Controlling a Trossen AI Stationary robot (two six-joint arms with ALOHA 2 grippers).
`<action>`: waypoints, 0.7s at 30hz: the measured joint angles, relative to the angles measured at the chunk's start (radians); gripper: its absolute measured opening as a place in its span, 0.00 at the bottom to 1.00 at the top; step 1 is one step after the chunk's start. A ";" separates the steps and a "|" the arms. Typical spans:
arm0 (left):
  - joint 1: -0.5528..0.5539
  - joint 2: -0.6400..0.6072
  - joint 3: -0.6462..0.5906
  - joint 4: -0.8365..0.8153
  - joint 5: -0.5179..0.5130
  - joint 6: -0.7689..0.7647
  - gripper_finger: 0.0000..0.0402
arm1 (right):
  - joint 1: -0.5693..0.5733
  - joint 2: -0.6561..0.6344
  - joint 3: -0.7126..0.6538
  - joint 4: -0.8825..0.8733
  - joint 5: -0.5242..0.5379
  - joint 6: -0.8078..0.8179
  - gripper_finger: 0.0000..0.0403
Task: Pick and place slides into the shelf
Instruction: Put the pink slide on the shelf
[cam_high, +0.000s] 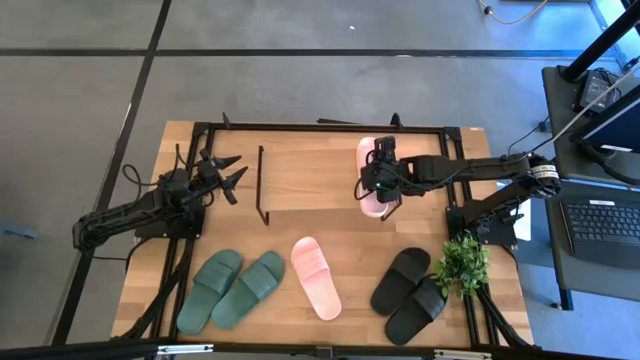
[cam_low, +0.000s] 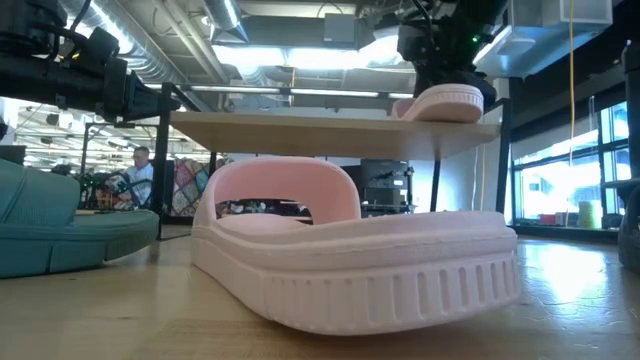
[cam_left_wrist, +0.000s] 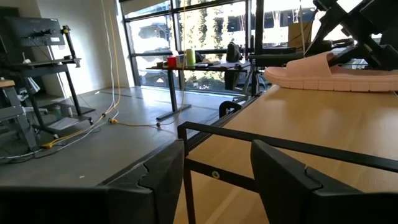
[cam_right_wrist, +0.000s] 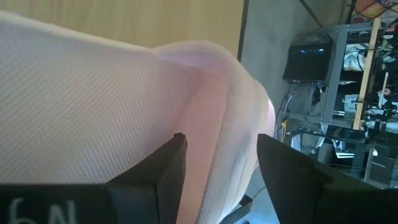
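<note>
While half hidden under the right tool (cam_high: 381, 188), a pink slide (cam_high: 370, 160), fingers parted astride it.

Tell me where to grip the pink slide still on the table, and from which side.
Grip the pink slide across its wide strap, coming straight down from above. It lies flat, sole down, and the strap arches clear of the footbed, leaving a gap for a finger. The green pair and black pair lie apart from it, so both sides look open.

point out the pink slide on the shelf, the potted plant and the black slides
pink slide on the shelf (cam_high: 368, 163), high view, bare upper end
potted plant (cam_high: 462, 264), high view, leaves
black slides (cam_high: 410, 294), high view, between the pair's straps
</note>
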 joint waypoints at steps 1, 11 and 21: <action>0.000 0.000 0.000 0.000 0.000 0.000 0.45 | 0.000 0.000 0.010 -0.001 -0.005 0.001 0.49; 0.000 0.000 0.000 0.000 0.000 0.000 0.45 | 0.060 0.000 0.251 -0.170 -0.080 0.073 0.49; 0.000 0.000 0.000 0.000 0.000 0.000 0.45 | 0.184 -0.001 0.492 -0.216 -0.646 0.395 0.49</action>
